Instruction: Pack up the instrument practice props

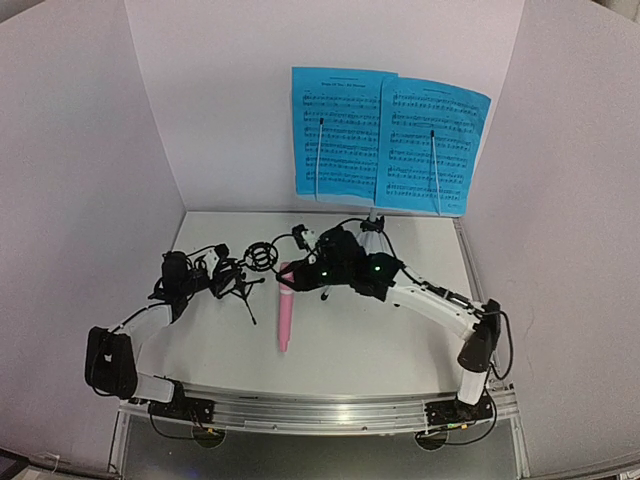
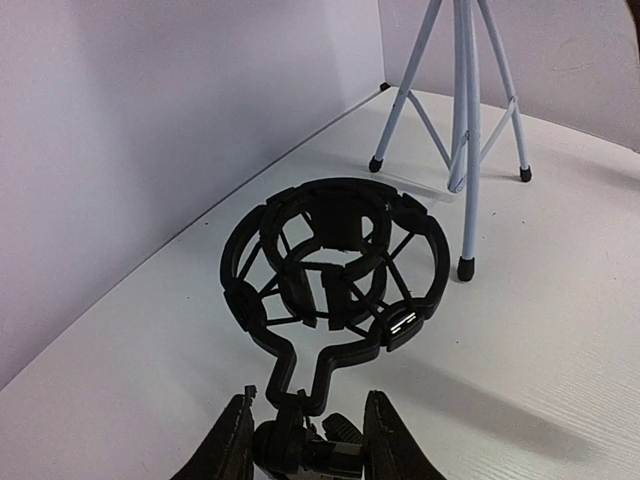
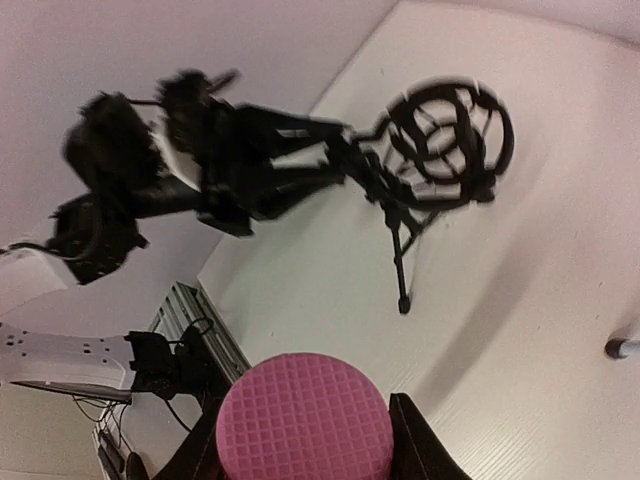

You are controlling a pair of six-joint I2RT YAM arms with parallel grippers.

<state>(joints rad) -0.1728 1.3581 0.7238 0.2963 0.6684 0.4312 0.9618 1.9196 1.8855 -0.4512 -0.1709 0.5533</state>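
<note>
Top external view: white table (image 1: 380,340), walled on three sides. Pale-blue music stand at the far side, right of centre. Two blue sheet-music pages (image 1: 340,135) are propped on it side by side, upright and facing the arms.

Left wrist view: the stand's tripod (image 2: 465,120) has its legs spread and rubber feet on the table, near the far wall. Left claw (image 2: 308,402) is narrowed onto the stem of the small black tripod mic stand (image 1: 240,280), one finger on either side. The ring mount (image 2: 330,300) sits just beyond the fingertips, pointing toward the music stand but well short of it.

Right wrist view: right claw (image 3: 305,430) is closed partway around the pink stick microphone (image 1: 285,315), holding it at the waffle-textured head. From above, the mic runs near to far at table centre, just right of the mic stand, far end in the claw. Cannot tell if the near end touches the table. Mic stand looks tilted in this view, one leg pointing at the table; that part is blurred.
</note>
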